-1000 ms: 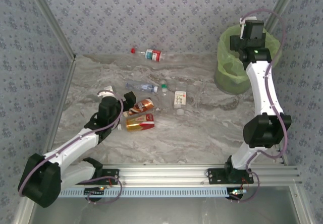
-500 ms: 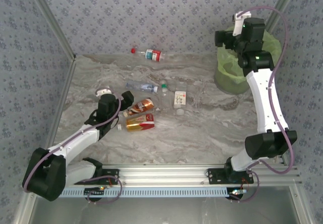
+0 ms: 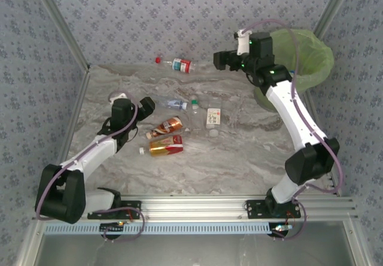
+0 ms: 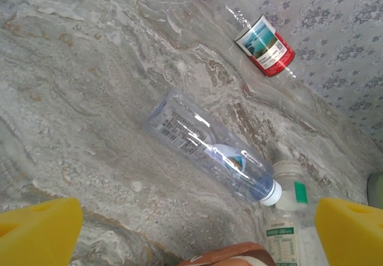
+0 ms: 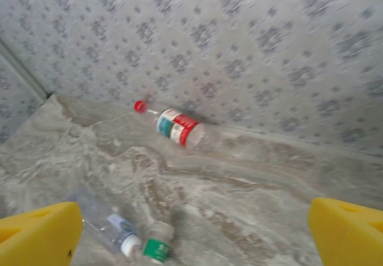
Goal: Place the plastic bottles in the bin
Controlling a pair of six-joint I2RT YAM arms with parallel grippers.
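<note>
Plastic bottles (image 3: 170, 125) scattered on bench (image 3: 251, 152), red-capped bottle (image 3: 179, 64) by back wall (image 3: 179, 14); bin (image 3: 311, 50) at far right corner. Left claw (image 3: 134, 103) wide, empty, over clear blue-label bottle (image 4: 209, 152). Right claw (image 3: 219, 59) wide, empty, facing red-capped bottle. Step: reach for pick. Next: lower, straddle bottle, close

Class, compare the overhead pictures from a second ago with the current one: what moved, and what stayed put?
The right gripper swung left, off the bin, toward the red-capped bottle. The left gripper shifted slightly back and left, away from the amber bottles. Both stand open and empty. All the bottles and the bin stayed put.
</note>
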